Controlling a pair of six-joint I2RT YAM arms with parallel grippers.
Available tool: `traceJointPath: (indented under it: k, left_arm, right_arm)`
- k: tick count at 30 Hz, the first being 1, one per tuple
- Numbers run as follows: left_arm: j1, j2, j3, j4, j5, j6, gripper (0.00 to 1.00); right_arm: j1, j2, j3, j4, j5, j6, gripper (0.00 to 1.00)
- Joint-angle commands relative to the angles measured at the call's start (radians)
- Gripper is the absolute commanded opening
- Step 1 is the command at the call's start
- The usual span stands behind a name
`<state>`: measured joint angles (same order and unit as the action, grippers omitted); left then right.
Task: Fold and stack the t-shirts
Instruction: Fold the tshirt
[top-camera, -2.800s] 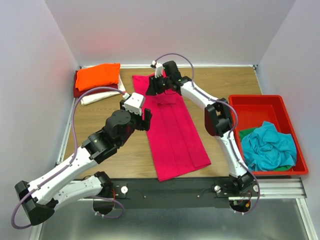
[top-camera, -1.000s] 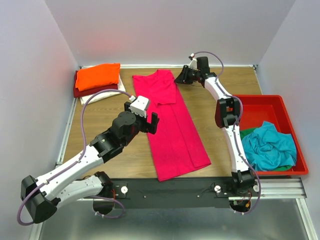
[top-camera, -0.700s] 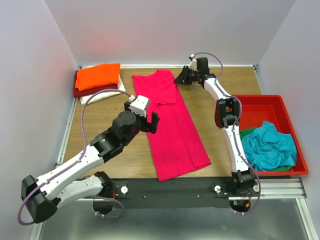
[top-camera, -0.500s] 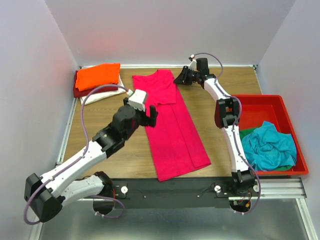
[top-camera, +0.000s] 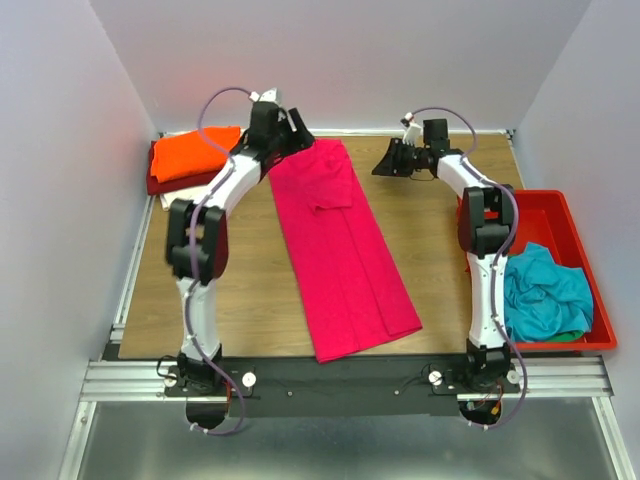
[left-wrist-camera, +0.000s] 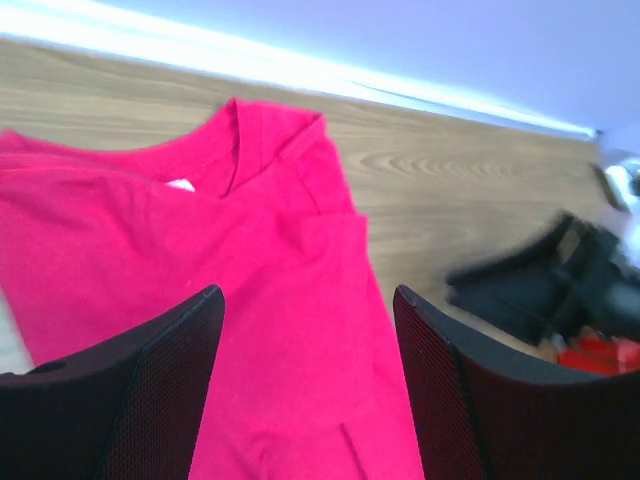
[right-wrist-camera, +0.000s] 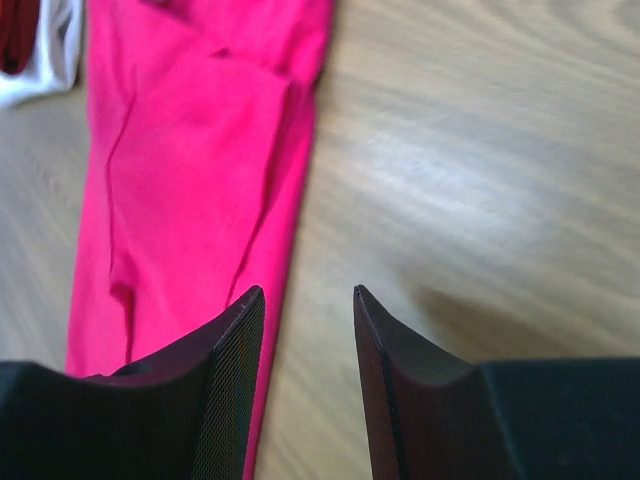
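A bright pink-red t-shirt (top-camera: 345, 245) lies on the wood table as a long narrow strip, collar (left-wrist-camera: 238, 142) at the far end. My left gripper (top-camera: 294, 136) hovers over that collar end; the left wrist view shows it (left-wrist-camera: 308, 292) open above the pink cloth with nothing between the fingers. My right gripper (top-camera: 386, 164) is off the shirt's far right edge. In its own wrist view it (right-wrist-camera: 307, 292) is open over bare wood, the left finger (right-wrist-camera: 235, 340) just over the edge of the shirt (right-wrist-camera: 190, 160).
A folded stack sits at the far left corner: orange shirt (top-camera: 197, 150) on top, dark red (top-camera: 156, 184) and cream (top-camera: 190, 195) beneath. A red plastic tray (top-camera: 515, 207) at the right holds crumpled teal (top-camera: 540, 292) and green (top-camera: 492, 266) shirts. White walls enclose the table.
My left arm has swung from beside the shirt's middle out to its far collar end, jaws still open. The right gripper has shifted right, away from the shirt, and its jaws stayed part open.
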<state>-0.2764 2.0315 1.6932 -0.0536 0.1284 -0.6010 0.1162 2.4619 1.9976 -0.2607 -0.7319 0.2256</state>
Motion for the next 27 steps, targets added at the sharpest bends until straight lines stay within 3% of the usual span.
traceJointPath:
  k: [1,3,5,9,15,27]
  left_arm:
    - [-0.003,0.215,0.385,-0.331,-0.080,-0.123,0.76]
    - [-0.004,0.321,0.545,-0.423,-0.120,-0.160,0.76]
    - [-0.001,0.376,0.608,-0.485,-0.196,-0.203,0.76]
    - [0.000,0.394,0.606,-0.505,-0.254,-0.265,0.76]
    - [0.008,0.447,0.621,-0.488,-0.216,-0.276,0.74]
    - [0.049,0.553,0.672,-0.427,-0.187,-0.261,0.54]
  right_arm:
    - [0.020,-0.099,-0.100,-0.032,-0.041,-0.144,0.48]
    - [0.020,-0.127,-0.126,-0.072,-0.037,-0.182,0.48]
    - [0.020,-0.147,-0.154,-0.089,-0.037,-0.196,0.48]
    - [0.019,-0.166,-0.192,-0.094,-0.041,-0.212,0.48]
    - [0.020,-0.135,-0.161,-0.106,-0.066,-0.195,0.47]
    - [0.019,-0.136,-0.166,-0.129,-0.064,-0.207,0.47]
